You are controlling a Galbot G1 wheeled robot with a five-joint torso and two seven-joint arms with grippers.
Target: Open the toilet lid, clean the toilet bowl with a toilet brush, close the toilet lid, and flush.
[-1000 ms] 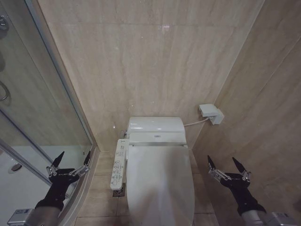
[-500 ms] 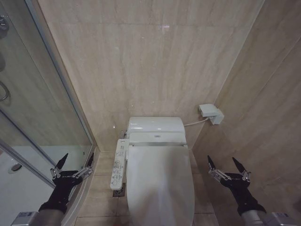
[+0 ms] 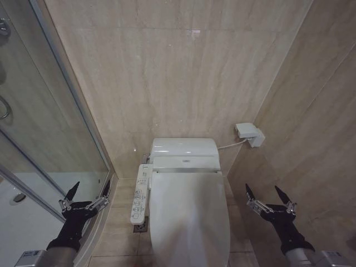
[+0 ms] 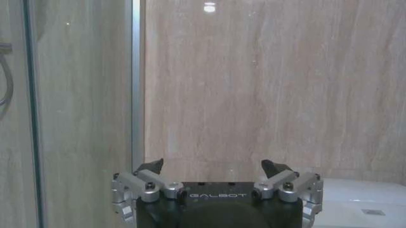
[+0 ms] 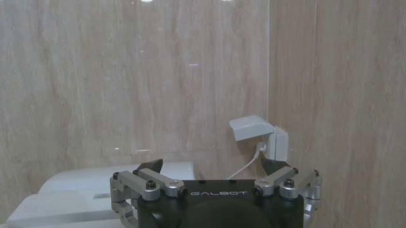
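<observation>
The white toilet lid (image 3: 189, 219) lies shut over the toilet bowl, which it hides. A white bidet-seat unit (image 3: 184, 153) sits at the toilet's back against the wall. My left gripper (image 3: 89, 188) hovers open to the left of the toilet, beside the shower's glass; it also shows open in its own wrist view (image 4: 214, 166). My right gripper (image 3: 267, 193) hovers open to the right of the toilet near the side wall, and shows open in the right wrist view (image 5: 214, 165). Both hold nothing. The toilet brush is out of view.
A long white button remote panel (image 3: 141, 193) hangs along the toilet's left side. A glass shower enclosure (image 3: 50, 144) with a metal frame stands at the left. A white wall socket box (image 3: 249, 134) with a cable sits on the right wall. Tiled walls close in at the back and right.
My left gripper has shifted slightly right toward the toilet. The right gripper has stayed in place.
</observation>
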